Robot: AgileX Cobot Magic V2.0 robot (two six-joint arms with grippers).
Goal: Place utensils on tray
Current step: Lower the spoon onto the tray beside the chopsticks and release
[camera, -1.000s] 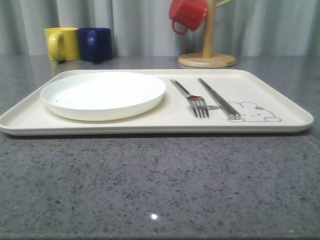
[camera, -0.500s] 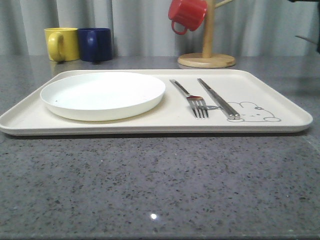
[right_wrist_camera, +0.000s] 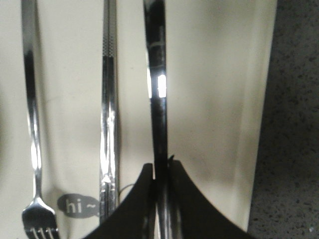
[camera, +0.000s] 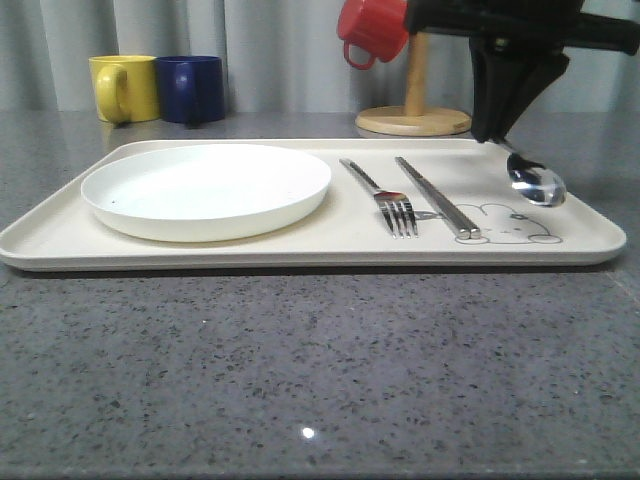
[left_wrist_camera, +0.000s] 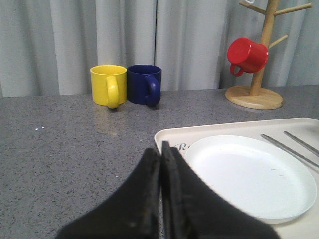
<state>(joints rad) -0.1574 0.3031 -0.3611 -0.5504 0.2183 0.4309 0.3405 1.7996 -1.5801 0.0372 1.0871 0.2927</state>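
Over the tray's right end: right gripper, newly arrived since 0.5 s ago, fingers pinched tight on the spoon, bowl hanging just above the tray beside the rabbit drawing. Fork and chopsticks lie unmoved on the tray, between plate and rabbit. Writing: "hi~" legible near the fork tines in the right wrist view; script by the plate is cut off, unreadable. Left gripper: fingers pressed together, holding nothing. Spoon handle partly hidden by the fingers.
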